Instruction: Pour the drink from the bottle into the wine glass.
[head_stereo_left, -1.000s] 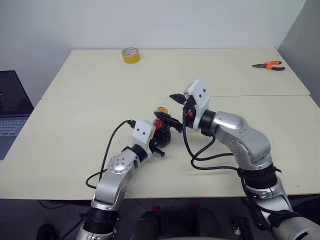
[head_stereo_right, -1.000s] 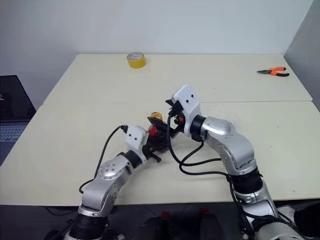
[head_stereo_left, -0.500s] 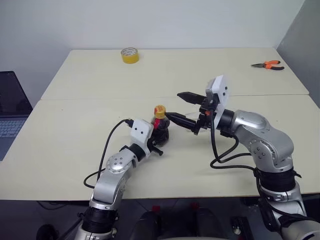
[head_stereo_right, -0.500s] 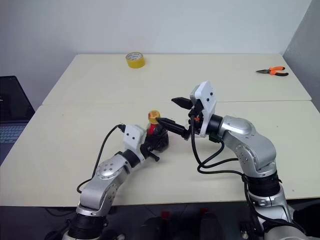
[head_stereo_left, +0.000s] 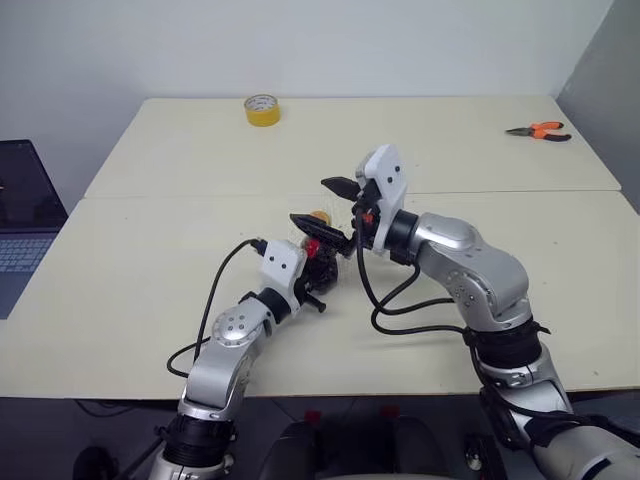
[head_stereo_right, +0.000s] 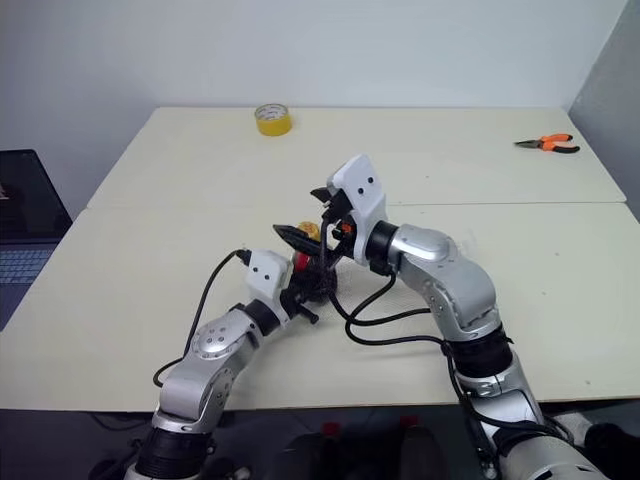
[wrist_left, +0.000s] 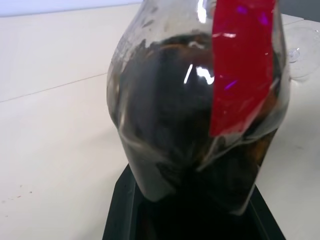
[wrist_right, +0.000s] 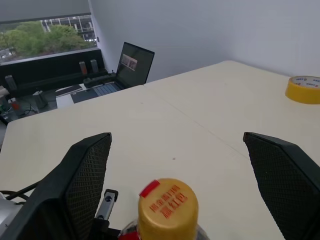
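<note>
Two sets of fingers are at work around one small bottle (head_stereo_left: 322, 262). Your left gripper (head_stereo_left: 312, 278) has its fingers clenched on the bottle below its round belly, holding it upright on the counter (head_stereo_left: 130, 260). Your right gripper (head_stereo_left: 322, 203) stands with its fingers spread wide and grasping nothing, one on each side of the yellow cap (wrist_right: 167, 206), which sits low between them and a little short of their tips.

Expect the bottle to be light but thin-walled: the clear plastic will likely dent under a hard squeeze, and the dark drink (wrist_left: 170, 125) fills much of the belly, so it will slosh when tipped. The red label (wrist_left: 240, 65) at the neck looks glossy and may slip. Keep the left hold where it is, below the widest part of the body. Take the cap by its sides with the right fingers; it is small and stiff and should turn only under a firm, centred pinch.

The wine glass (wrist_left: 302, 55) shows as a clear curved shape just beyond the bottle in the left wrist view; treat it as fragile and easily toppled.

Plenty of open counter lies on every side of the fingers. The yellow tape roll (head_stereo_left: 262, 110) and the orange-handled pliers (head_stereo_left: 538, 130) lie well away, towards the far edge, and the laptop (head_stereo_left: 22, 225) sits off the left edge.
</note>
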